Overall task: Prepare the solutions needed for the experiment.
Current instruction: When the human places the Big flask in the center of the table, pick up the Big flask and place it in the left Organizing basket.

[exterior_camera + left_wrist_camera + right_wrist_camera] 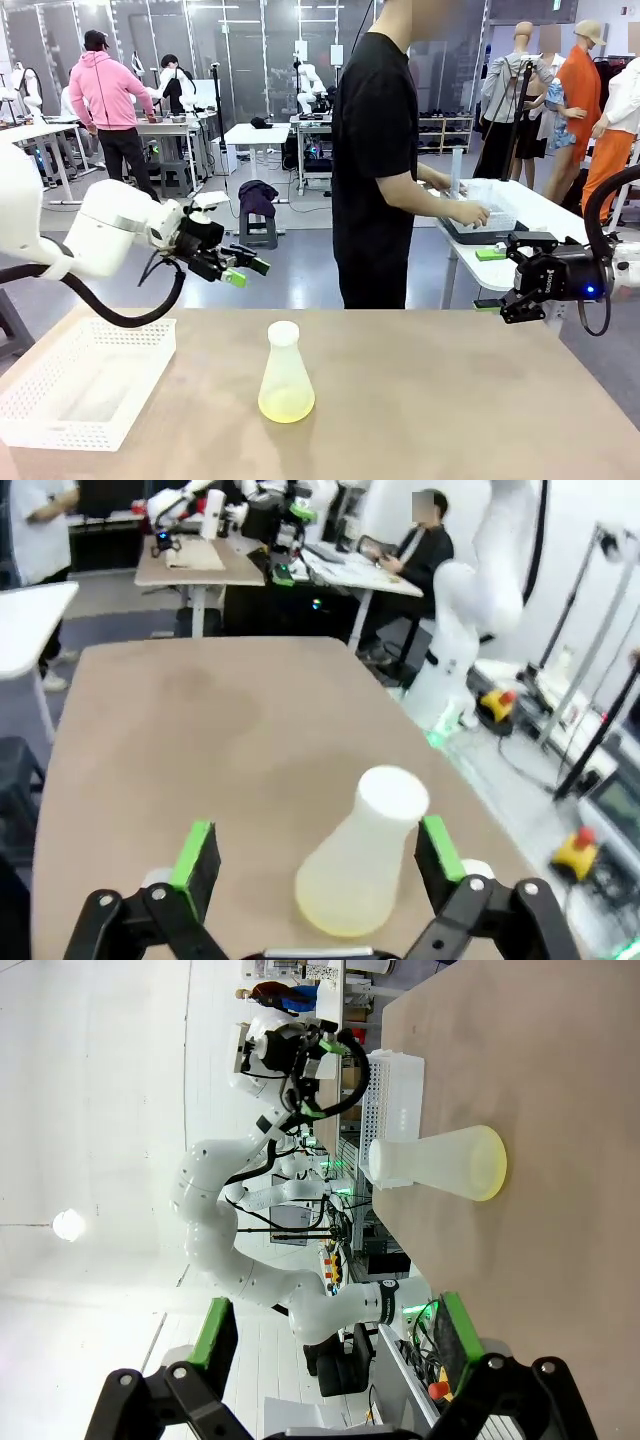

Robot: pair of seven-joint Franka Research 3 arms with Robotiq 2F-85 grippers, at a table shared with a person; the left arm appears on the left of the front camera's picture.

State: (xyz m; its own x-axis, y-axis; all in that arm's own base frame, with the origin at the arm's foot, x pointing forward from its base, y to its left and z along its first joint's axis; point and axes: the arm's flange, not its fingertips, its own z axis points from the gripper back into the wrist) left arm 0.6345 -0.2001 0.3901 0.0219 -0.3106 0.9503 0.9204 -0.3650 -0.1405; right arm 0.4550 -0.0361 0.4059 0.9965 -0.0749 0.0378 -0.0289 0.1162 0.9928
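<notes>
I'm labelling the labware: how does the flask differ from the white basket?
The flask is frosted, with yellow liquid inside; the basket is white and perforated. The flask stands tall, narrow-necked, mid-table; the basket lies low and wide at the robot's left. Both rest on the table.

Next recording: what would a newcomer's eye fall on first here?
A frosted flask with a little pale yellow liquid stands upright, alone in the middle of the table. The left tool and right tool hang open on either side of it, holding nothing. A white mesh tray sits at the table's left end, and a person stands beyond the far edge, turned toward another table.
</notes>
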